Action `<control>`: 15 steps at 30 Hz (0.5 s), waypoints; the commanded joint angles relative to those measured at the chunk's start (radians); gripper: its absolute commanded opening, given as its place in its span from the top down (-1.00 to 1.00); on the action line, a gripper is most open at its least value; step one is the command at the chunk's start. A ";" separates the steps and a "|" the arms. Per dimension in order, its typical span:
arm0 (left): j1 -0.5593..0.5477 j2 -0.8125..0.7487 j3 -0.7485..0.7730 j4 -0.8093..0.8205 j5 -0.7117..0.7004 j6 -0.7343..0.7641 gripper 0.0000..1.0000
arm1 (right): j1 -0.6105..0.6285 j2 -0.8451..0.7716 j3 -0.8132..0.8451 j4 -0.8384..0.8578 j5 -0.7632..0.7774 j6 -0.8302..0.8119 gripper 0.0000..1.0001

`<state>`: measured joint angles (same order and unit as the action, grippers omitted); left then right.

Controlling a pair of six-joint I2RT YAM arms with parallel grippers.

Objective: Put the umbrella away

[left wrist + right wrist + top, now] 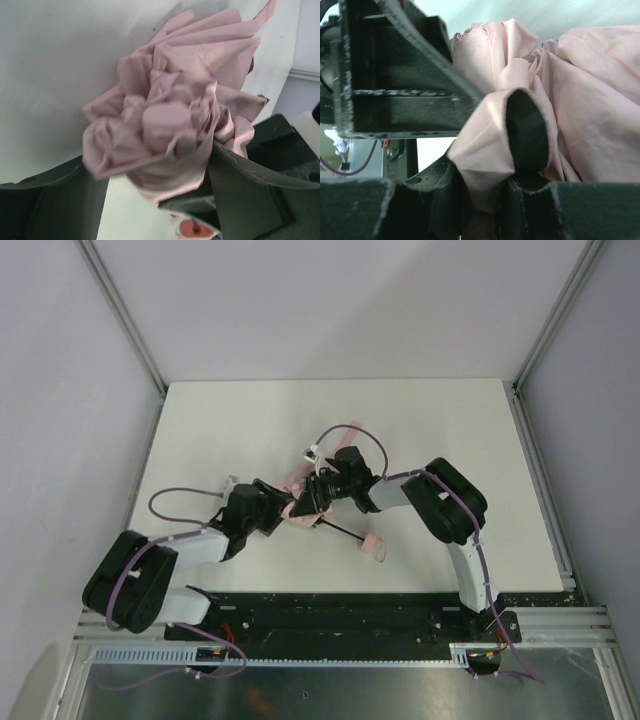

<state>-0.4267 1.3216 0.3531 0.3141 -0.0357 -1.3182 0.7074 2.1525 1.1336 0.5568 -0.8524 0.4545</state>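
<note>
The umbrella (297,508) lies mid-table, its pale pink canopy bunched between both grippers. Its slim black shaft (345,531) runs right and toward me to the small pink handle (375,546). My right gripper (318,492) is shut on the canopy. In the right wrist view a fold of the umbrella (590,100) and a dark part are pinched in the right gripper (480,150). My left gripper (275,508) reaches in from the left. In the left wrist view the crumpled umbrella (170,115) fills the left gripper (155,175), whose fingers (250,190) stand wide on either side.
The white table (450,440) is boxed by grey walls and aluminium posts (545,330) at the back corners. A black base rail (340,615) runs along the near edge. Purple cables (345,428) loop above the wrists.
</note>
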 commanded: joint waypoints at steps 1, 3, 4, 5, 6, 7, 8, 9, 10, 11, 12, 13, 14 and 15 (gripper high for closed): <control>-0.009 0.096 0.017 -0.042 -0.150 0.036 -0.45 | 0.030 0.091 -0.060 -0.399 -0.162 -0.087 1.00; -0.013 0.112 0.015 -0.032 -0.152 0.036 -0.26 | 0.029 0.089 -0.047 -0.413 -0.166 -0.091 1.00; -0.015 0.116 0.012 -0.026 -0.157 0.036 -0.15 | 0.029 0.088 -0.041 -0.420 -0.165 -0.091 1.00; -0.018 0.119 0.010 -0.022 -0.161 0.039 -0.02 | 0.029 0.086 -0.034 -0.426 -0.163 -0.089 1.00; -0.020 0.120 0.008 -0.019 -0.164 0.043 0.10 | 0.028 0.086 -0.027 -0.434 -0.158 -0.087 1.00; -0.021 0.120 0.005 -0.018 -0.164 0.047 0.22 | 0.028 0.083 -0.019 -0.439 -0.153 -0.081 1.00; -0.021 0.119 0.002 -0.017 -0.162 0.049 0.33 | 0.027 0.078 -0.013 -0.444 -0.144 -0.076 1.00; -0.021 0.115 -0.002 -0.017 -0.157 0.051 0.44 | 0.026 0.068 -0.006 -0.452 -0.127 -0.074 0.98; -0.021 0.112 -0.007 -0.017 -0.152 0.054 0.57 | 0.028 0.053 0.004 -0.478 -0.097 -0.082 0.93; -0.021 0.109 -0.011 -0.018 -0.146 0.057 0.70 | 0.029 0.036 0.017 -0.508 -0.066 -0.093 0.86; -0.022 0.105 -0.017 -0.019 -0.141 0.058 0.82 | 0.028 0.015 0.028 -0.530 -0.034 -0.102 0.75; -0.022 0.098 -0.026 -0.019 -0.134 0.056 0.91 | 0.027 -0.006 0.040 -0.566 0.000 -0.108 0.62; -0.022 0.092 -0.032 -0.019 -0.125 0.053 0.96 | 0.024 -0.035 0.055 -0.601 0.031 -0.116 0.46; -0.022 0.086 -0.038 -0.022 -0.113 0.051 0.98 | 0.023 -0.063 0.070 -0.635 0.064 -0.127 0.31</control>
<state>-0.4450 1.4010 0.3656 0.3912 -0.0933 -1.3552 0.7208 2.1418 1.2243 0.3450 -0.8417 0.3656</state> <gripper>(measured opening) 0.498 0.304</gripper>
